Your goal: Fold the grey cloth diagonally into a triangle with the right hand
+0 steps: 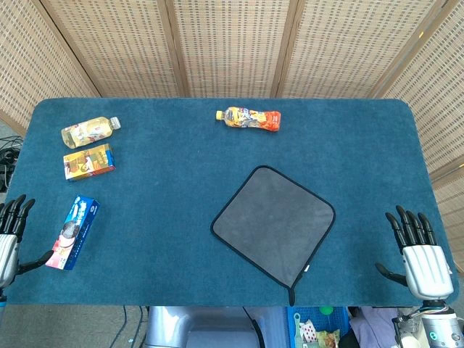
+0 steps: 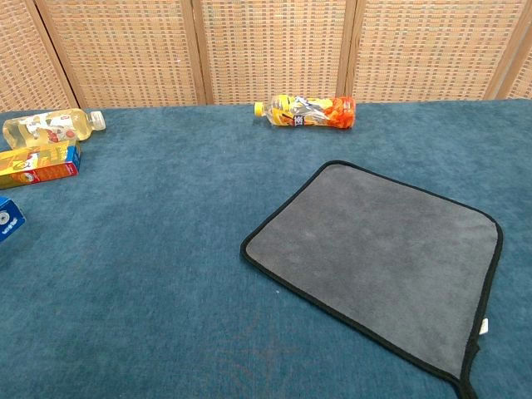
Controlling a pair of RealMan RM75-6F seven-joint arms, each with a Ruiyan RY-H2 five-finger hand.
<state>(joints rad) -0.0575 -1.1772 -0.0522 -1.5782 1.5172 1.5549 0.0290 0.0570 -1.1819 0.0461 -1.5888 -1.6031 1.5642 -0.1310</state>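
Observation:
The grey cloth (image 1: pixel 274 223) (image 2: pixel 378 256) lies flat and unfolded on the blue table, right of centre, black-edged and turned like a diamond, with one corner at the front edge. My right hand (image 1: pixel 419 255) hovers at the table's front right corner, fingers spread and empty, well to the right of the cloth. At the front left edge my left hand (image 1: pixel 10 235) is partly out of frame, fingers apart, holding nothing. The chest view shows neither hand.
An orange bottle (image 1: pixel 249 118) (image 2: pixel 306 111) lies at the back centre. On the left are a yellow bottle (image 1: pixel 90 131) (image 2: pixel 46 127), a yellow-orange box (image 1: pixel 88 162) (image 2: pixel 37 164) and a blue cookie box (image 1: pixel 73 231) (image 2: pixel 8 218). Wicker screens (image 1: pixel 232 43) stand behind the table.

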